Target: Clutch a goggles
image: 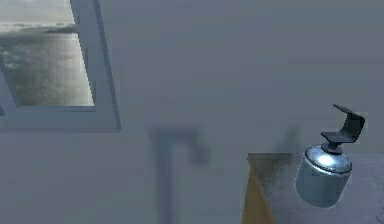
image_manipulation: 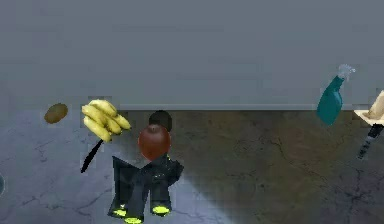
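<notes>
On the dark stone countertop [image_manipulation: 260, 160] in the arm side view, a dark two-part thing with yellow-green spots along its lower edge [image_manipulation: 145, 187] sits near the front, left of the middle. I cannot tell from its shape whether it is the goggles. A red-brown apple [image_manipulation: 152, 143] stands just behind it, touching or overlapping it in the picture, and a small dark round thing [image_manipulation: 160, 120] lies behind the apple.
A bunch of bananas [image_manipulation: 104, 119], a brown oval thing [image_manipulation: 56, 113] and a thin black stick [image_manipulation: 92, 156] lie to the left. A teal spray bottle [image_manipulation: 334, 96] stands at the right by the grey wall. The forward view has a window [image: 45, 65] and a metal canister with a black handle [image: 326, 172] on a counter corner [image: 262, 185].
</notes>
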